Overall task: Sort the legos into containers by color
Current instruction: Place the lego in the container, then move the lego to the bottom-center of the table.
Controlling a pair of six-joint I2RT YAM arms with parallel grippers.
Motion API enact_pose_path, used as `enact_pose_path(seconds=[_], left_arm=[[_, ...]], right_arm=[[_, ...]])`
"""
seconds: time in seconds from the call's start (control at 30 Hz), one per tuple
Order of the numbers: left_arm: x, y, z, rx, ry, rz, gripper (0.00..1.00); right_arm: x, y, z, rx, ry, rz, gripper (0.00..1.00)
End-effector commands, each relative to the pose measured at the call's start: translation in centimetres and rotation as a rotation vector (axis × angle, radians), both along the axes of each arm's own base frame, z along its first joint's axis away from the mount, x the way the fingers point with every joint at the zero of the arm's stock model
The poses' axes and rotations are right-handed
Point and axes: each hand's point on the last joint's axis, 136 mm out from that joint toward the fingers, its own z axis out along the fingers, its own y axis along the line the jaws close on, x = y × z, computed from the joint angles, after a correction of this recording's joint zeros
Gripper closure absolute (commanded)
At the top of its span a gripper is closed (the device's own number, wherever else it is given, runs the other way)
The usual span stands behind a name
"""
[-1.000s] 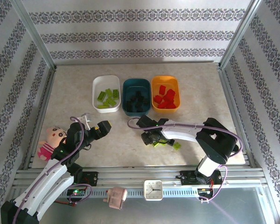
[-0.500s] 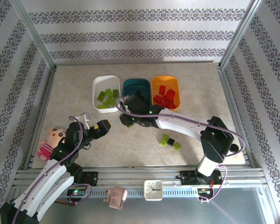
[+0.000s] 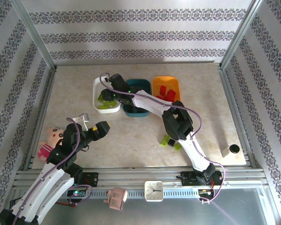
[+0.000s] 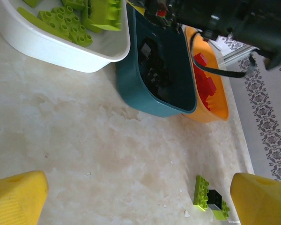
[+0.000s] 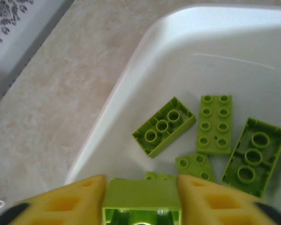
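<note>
Over the table (image 3: 126, 140), right end effector (image 5: 141, 201) is pinching a lime lego (image 5: 141, 193) above the white tub (image 5: 234, 56), so opening low is looking smartest.

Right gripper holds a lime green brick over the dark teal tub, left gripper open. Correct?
Wrong tub. The right gripper holds the lime green studded brick over the white plastic tub, as the right wrist view shows. The left gripper is open.
</note>
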Motion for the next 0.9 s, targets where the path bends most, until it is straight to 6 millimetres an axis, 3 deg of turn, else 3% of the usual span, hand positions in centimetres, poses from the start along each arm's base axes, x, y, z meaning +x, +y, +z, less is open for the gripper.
enact_pose_path(seconds=[0.0, 0.17, 0.3, 0.4, 0.67, 0.87], left_arm=[[-0.4, -0.4, 1.0, 0.03, -0.018, -0.047, 0.0], [0.0, -1.5, 1.1, 0.042, 0.001, -0.112, 0.02], [0.5, -2.1, 0.8, 0.041, 0.012, -0.133, 0.03], [0.8, -2.1, 0.9, 0.029, -0.011, -0.122, 0.02], [1.1, -2.5, 0.8, 0.008, -0.025, -0.133, 0.0], [1.2, -2.5, 0.2, 0.006, -0.024, -0.128, 0.0]], right_arm=[[0.2, 0.6, 2.9, 0.079, 0.014, 0.011, 0.45], [-1.4, -1.9, 6.5, 0.088, -0.039, -0.005, 0.4], [-4.6, -6.2, 7.2, 0.042, -0.033, -0.042, 0.39], [-7.8, -10.6, 5.5, -0.035, 0.017, -0.09, 0.39], [-17.9, -22.9, -1.9, -0.241, 0.181, -0.215, 0.38], [-23.3, -29.4, -5.1, -0.339, 0.286, -0.306, 0.38]])
